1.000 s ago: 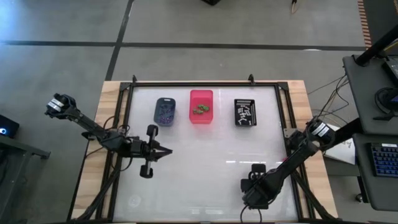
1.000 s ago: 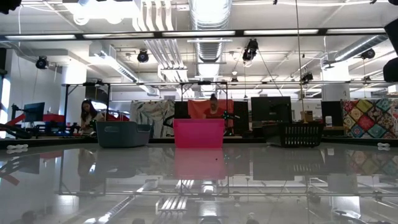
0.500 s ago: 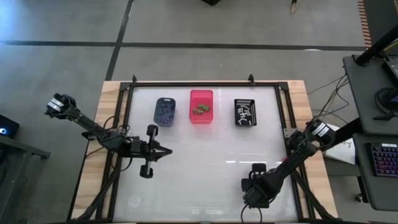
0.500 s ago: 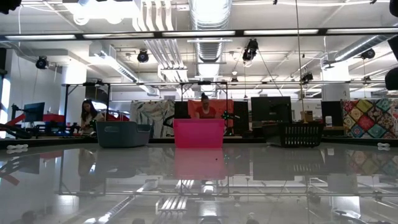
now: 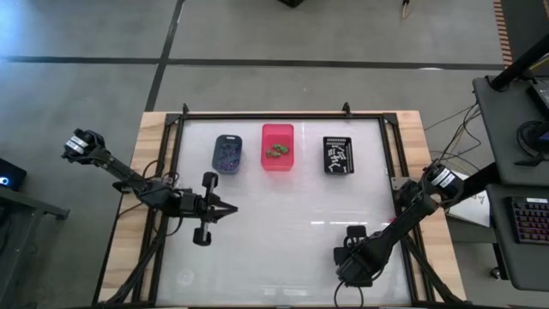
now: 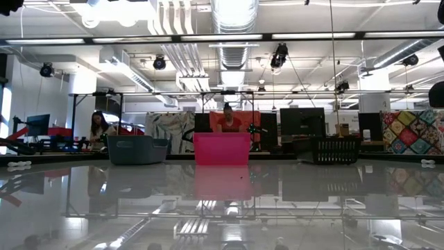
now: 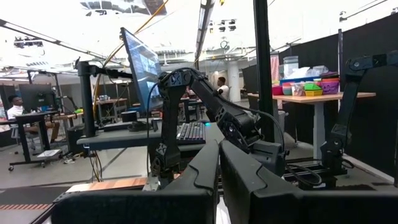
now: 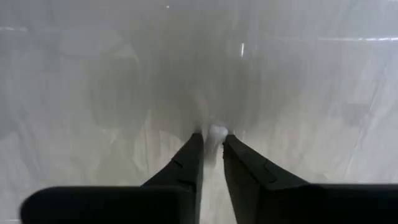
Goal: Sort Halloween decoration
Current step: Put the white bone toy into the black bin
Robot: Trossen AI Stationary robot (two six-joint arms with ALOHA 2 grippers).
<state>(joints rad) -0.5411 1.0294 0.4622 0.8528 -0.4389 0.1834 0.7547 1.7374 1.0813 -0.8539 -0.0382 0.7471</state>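
1. No text, label, brand, number or sign can be read in any of the four views.
2. The black bin (image 5: 339, 155), on the far side of the table (image 5: 283, 223) and to the right of the pink bin (image 5: 277, 146), shows white marks inside it in the high view; whether they are printing or small objects cannot be told.

Blue-grey bin (image 5: 227, 154) contains purple trinkets (image 5: 227, 156), pink bin (image 5: 277, 135) green trinkets (image 5: 276, 152), black bin (image 5: 340, 155) white trinkets (image 5: 338, 154); tabletop (image 5: 283, 223) glossy white.
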